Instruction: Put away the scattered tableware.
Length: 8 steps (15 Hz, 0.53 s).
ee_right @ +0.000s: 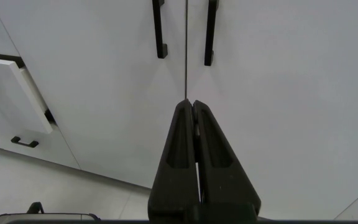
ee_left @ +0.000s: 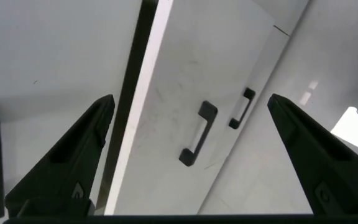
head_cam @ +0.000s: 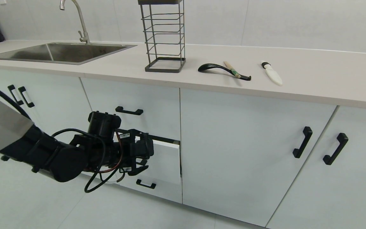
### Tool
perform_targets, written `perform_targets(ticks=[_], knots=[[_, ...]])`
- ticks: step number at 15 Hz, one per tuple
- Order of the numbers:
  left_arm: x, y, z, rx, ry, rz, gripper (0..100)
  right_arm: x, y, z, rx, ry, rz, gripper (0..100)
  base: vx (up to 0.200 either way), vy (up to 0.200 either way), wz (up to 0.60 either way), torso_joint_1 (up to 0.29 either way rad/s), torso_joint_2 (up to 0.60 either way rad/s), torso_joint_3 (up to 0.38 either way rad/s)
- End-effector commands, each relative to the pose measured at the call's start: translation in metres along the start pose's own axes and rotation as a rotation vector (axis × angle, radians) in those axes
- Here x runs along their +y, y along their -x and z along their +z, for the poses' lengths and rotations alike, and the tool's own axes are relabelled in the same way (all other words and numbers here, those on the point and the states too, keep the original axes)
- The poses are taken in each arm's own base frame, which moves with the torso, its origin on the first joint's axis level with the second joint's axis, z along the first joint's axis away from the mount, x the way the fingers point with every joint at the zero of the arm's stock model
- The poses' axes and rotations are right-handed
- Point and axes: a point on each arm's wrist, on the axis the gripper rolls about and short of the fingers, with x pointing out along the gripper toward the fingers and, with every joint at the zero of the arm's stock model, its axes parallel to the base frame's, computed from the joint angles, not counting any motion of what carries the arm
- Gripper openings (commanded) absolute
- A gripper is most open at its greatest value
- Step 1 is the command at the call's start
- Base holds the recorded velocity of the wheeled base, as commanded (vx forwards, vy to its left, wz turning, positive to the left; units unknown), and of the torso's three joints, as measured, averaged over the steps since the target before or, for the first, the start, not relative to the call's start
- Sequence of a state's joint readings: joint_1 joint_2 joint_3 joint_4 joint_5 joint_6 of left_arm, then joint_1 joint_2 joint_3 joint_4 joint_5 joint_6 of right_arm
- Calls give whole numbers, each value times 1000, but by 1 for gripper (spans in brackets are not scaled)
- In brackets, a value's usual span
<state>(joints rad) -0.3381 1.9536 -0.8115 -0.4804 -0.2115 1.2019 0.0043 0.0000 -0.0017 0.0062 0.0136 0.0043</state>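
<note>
The left hand (head_cam: 145, 154), wide open and empty, is just in front of the part-open drawer (head_cam: 167, 159); the right hand (ee_right: 192, 109) is closed on nothing. A black ladle (head_cam: 213, 67), a wooden-handled utensil (head_cam: 232, 69) and a white knife (head_cam: 273, 75) lie on the worktop (head_cam: 313, 73), above the drawer and to its right.

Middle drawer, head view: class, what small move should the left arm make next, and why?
Probably draw the middle drawer farther out. It is only slightly ajar, the open left gripper sits at its front, and the ladle and white utensil lie on the counter, needing room inside.
</note>
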Motion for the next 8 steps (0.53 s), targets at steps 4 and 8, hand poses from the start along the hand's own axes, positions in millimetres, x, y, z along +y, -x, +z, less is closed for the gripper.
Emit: perform_targets(ticks=[4, 8], knots=[[1, -42, -24, 50, 29, -36, 100, 0, 0, 0, 0, 0, 1, 0, 0, 0, 0, 0, 0, 0], [7, -65, -38, 67, 42, -28, 100, 0, 0, 0, -1, 0, 1, 0, 0, 0, 0, 0, 0, 0]])
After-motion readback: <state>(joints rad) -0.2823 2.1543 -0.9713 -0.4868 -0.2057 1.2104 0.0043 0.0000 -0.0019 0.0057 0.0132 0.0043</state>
